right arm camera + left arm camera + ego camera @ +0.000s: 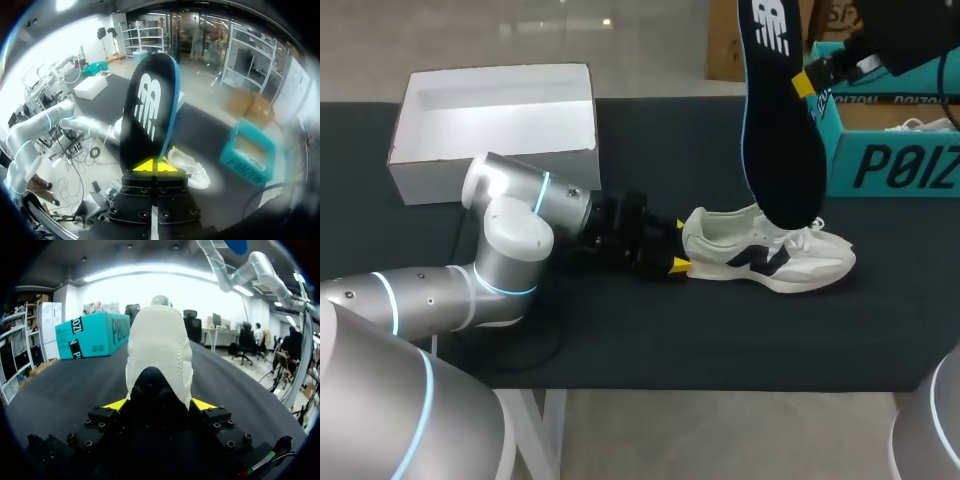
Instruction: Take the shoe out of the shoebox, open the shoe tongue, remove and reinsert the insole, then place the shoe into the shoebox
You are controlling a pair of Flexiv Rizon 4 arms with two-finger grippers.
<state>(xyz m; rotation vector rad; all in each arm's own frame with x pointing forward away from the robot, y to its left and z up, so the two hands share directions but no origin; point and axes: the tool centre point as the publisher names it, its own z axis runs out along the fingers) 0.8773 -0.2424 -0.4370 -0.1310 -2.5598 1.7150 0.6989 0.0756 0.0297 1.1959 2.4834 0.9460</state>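
Observation:
A white shoe (770, 258) with a dark side logo lies on its sole on the black table (650, 340), toe pointing right. My left gripper (678, 248) is shut on its heel, one yellow tip on each side. In the left wrist view the padded heel (159, 350) fills the space between that gripper's (160, 405) fingers. My right gripper (807, 80) is high at the back right, shut on one side edge of the black insole (780, 120). The insole hangs down with its lower end high above the shoe. In the right wrist view the insole (147, 110) stands out from the shut right gripper (155, 166), and the shoe (192, 170) lies beyond it.
An open white shoebox (495, 125) stands at the back left of the table. A teal box (890, 150) stands at the back right, under my right arm. It also shows as the teal box (95, 332) ahead of the left gripper.

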